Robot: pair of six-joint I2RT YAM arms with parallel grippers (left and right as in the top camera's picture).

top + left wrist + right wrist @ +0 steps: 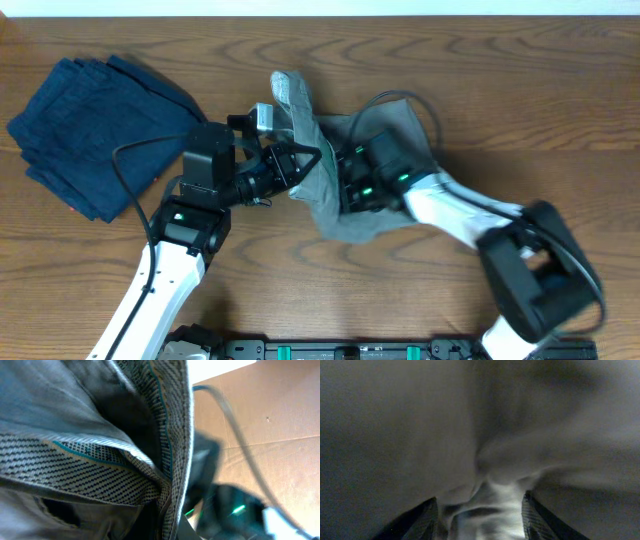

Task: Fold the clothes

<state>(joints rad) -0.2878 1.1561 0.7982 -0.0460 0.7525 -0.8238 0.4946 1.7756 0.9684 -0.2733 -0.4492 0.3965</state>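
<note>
The grey trousers (335,205) lie bunched in the middle of the table, with one end sticking up toward the back (292,95). My left gripper (297,165) is at their left edge and shut on the fabric. The left wrist view is filled with the patterned inner waistband and its teal stripe (100,472); the fingers are mostly hidden there. My right gripper (347,188) presses into the trousers from the right. Its two fingers (481,519) are part open and hold no cloth.
A dark navy-blue folded garment (95,130) lies at the back left. The right arm (530,265) reaches in from the front right and the left arm (165,270) from the front left. A black cable (405,100) loops above the trousers.
</note>
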